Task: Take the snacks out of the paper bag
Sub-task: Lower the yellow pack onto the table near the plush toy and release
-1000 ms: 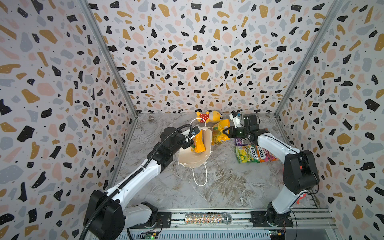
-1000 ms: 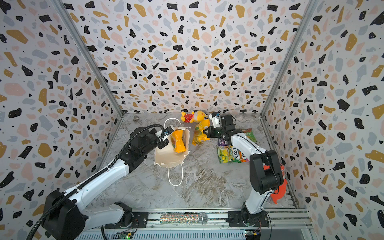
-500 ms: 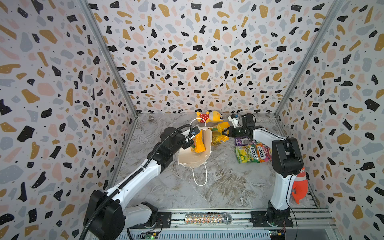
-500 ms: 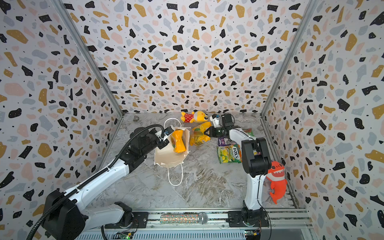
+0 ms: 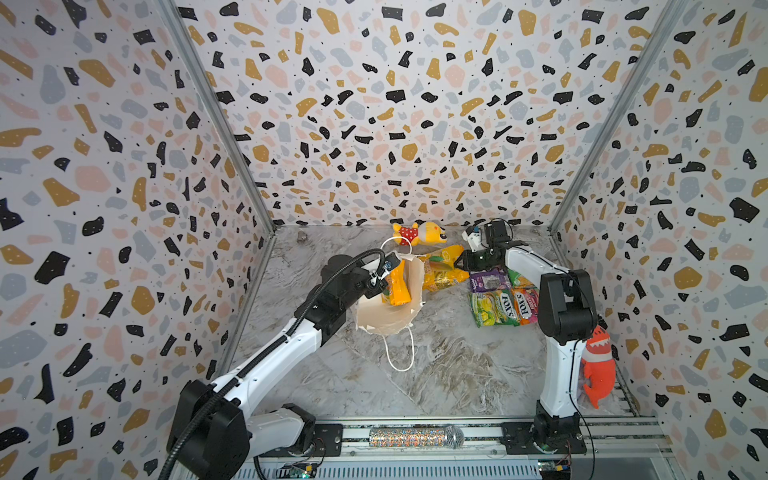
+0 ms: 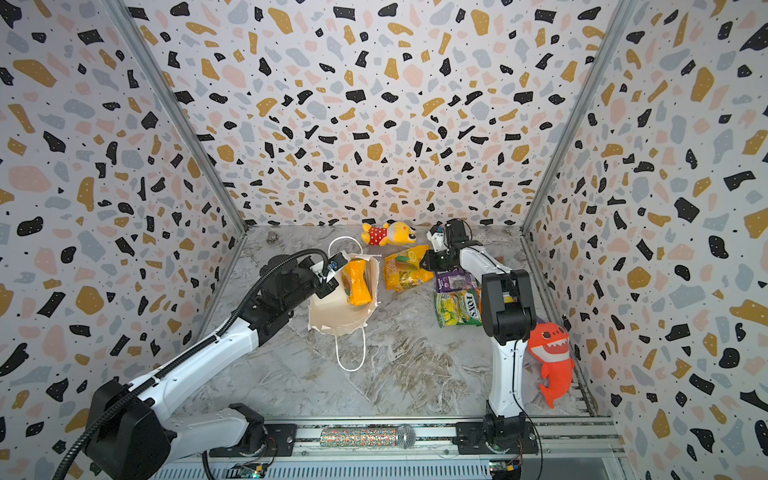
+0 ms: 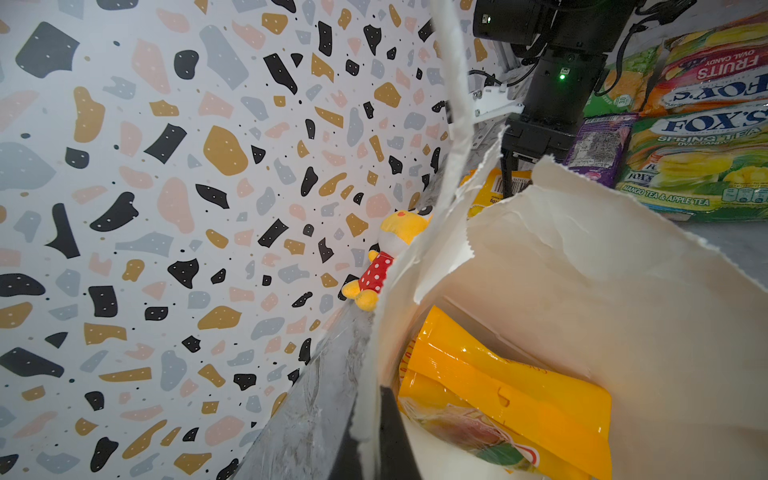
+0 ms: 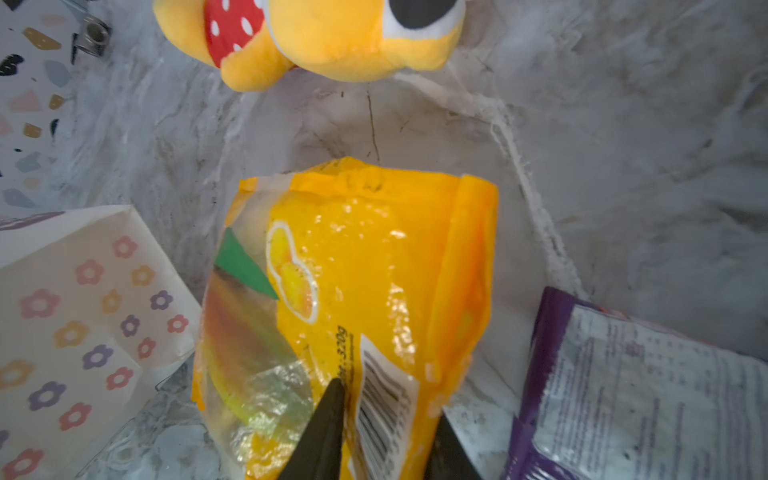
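The white paper bag (image 5: 386, 316) (image 6: 336, 316) gapes open on the table, its rim torn. My left gripper (image 5: 380, 276) (image 7: 372, 432) is shut on the bag's edge (image 7: 415, 257). Inside the bag lies an orange-yellow packet (image 5: 397, 286) (image 7: 498, 382). A second orange-yellow packet (image 5: 442, 268) (image 8: 374, 270) lies on the table just right of the bag. My right gripper (image 5: 461, 264) (image 8: 388, 401) is open, its fingers straddling that packet's barcode end. The purple packet (image 5: 488, 279), the green packet (image 5: 517, 278) and two FOX'S packets (image 5: 494, 307) (image 5: 525, 305) lie to the right.
A yellow plush toy in a red dotted dress (image 5: 419, 235) (image 8: 324, 37) lies by the back wall behind the packets. An orange shark toy (image 5: 598, 365) sits beside the right arm's base. A glittery microphone (image 5: 415, 437) lies on the front rail. The bag's cord handle (image 5: 399, 353) trails forward.
The right gripper has gone from shut on the orange-yellow packet to open, and the packet now lies flat on the table. The right arm's elbow swung inward. The left arm has not moved.
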Tool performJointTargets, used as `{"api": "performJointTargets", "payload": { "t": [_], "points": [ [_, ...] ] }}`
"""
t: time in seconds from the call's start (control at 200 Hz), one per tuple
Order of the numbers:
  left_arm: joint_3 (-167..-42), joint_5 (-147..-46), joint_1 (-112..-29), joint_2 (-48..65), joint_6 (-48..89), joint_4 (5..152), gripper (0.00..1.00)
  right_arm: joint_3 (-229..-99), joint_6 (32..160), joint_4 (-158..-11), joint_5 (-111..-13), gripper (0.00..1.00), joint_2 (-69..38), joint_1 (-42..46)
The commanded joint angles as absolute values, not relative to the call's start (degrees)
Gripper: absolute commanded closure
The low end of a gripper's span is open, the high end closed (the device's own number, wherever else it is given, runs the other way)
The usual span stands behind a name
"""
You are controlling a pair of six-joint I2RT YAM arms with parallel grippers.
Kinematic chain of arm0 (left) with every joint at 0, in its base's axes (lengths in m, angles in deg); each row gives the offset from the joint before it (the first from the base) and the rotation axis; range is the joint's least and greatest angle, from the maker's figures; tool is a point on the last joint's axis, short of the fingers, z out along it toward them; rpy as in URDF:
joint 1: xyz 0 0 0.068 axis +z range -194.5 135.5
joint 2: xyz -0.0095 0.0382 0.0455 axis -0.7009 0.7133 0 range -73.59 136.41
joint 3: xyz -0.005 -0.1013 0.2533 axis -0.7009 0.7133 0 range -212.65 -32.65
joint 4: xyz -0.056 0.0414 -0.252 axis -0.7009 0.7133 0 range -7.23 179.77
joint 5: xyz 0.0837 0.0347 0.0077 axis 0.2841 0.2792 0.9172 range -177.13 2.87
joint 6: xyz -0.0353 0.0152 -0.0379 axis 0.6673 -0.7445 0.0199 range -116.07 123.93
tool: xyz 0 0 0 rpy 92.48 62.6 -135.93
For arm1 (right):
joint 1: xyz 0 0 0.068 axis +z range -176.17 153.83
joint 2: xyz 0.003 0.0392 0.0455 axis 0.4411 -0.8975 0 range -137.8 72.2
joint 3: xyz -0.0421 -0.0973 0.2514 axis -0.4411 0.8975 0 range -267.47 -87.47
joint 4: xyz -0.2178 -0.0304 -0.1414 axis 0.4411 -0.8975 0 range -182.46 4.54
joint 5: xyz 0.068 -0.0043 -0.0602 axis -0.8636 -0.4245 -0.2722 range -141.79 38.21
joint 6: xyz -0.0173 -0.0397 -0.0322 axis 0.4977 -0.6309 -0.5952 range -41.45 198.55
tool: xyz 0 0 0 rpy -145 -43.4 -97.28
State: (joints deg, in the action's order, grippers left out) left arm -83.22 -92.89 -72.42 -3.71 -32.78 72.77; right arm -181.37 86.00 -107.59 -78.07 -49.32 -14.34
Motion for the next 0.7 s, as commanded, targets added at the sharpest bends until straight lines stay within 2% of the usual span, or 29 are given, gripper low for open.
{"api": "performJointTargets", "payload": {
  "t": [0.0,0.215,0.415,0.556,0.691],
  "points": [
    [-83.2,-94.2,-72.4,-3.8,-32.6,68.9,1.0,-183.8,84.0,-111.6,-73.2,0.73,-49.0,-12.6],
    [-82.9,-93.6,-72.4,-4.3,-32.8,68.8,1.0,-184.2,86.3,-114.5,-70.1,0.82,-48.3,-12.0],
    [-83.1,-93.9,-72.4,-4.3,-32.7,69.1,1.0,-183.0,87.1,-115.6,-67.8,0.82,-47.6,-11.9],
    [-83.2,-94.0,-72.4,-3.9,-32.6,69.0,1.0,-182.8,87.1,-115.6,-66.4,0.79,-47.6,-11.9],
    [-83.0,-94.1,-72.4,-4.2,-32.5,69.1,1.0,-182.7,86.4,-114.4,-67.5,0.66,-47.2,-11.9]
  ]
}}
